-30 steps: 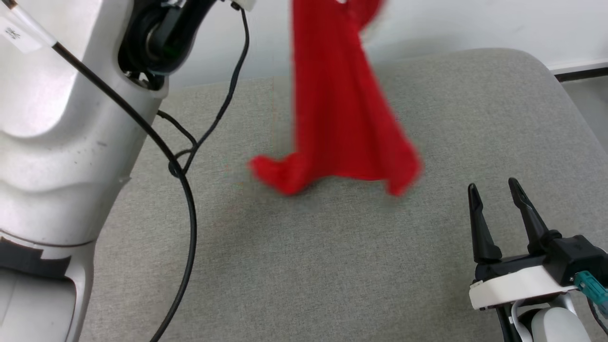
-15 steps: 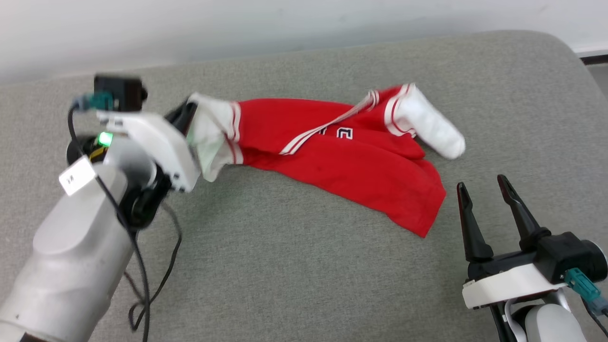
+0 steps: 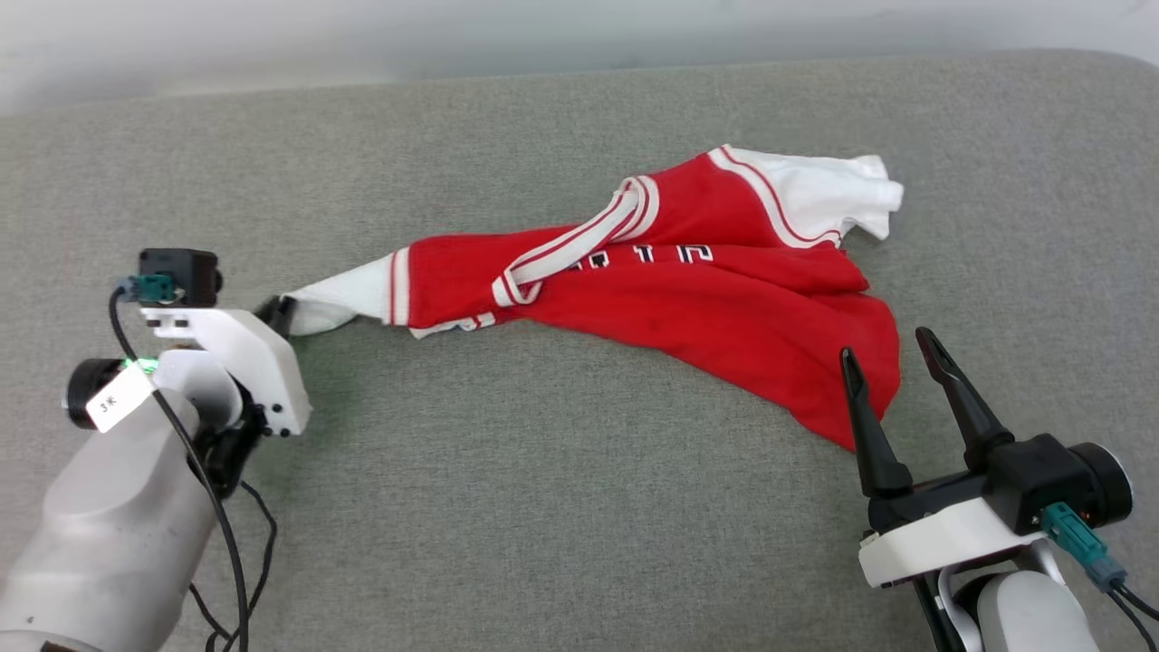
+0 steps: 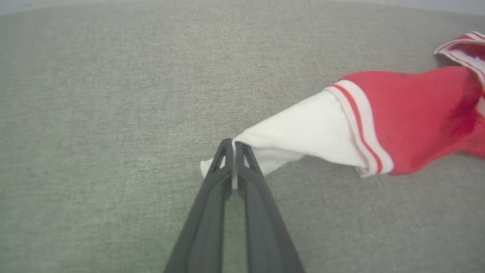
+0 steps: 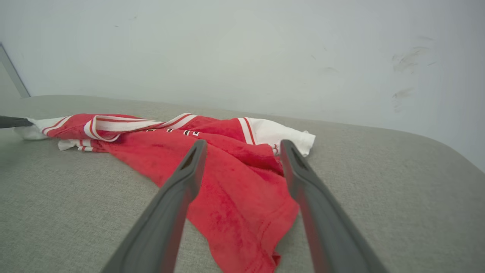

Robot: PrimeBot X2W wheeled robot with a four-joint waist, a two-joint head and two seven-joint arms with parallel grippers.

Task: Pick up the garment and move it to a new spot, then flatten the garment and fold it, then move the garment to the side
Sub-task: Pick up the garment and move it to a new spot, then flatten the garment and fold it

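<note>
Red jersey shirt (image 3: 688,299) lies rumpled on the grey cushion (image 3: 543,507), strung out L to R. Far L: L gripper (image 3: 276,312) low on the cushion, fingers clamped together on the tip of the white sleeve (image 3: 340,294), drawn to a point. Mid: striped neck trim (image 3: 566,249) twisted over the black lettering, body bunched. R: other white sleeve (image 3: 833,195) toward the back. R gripper (image 3: 883,349) is at the red hem, fingers apart, empty; not touching it. Judged: relocation approx done, flattening barely begun; fold & move aside left.
</note>
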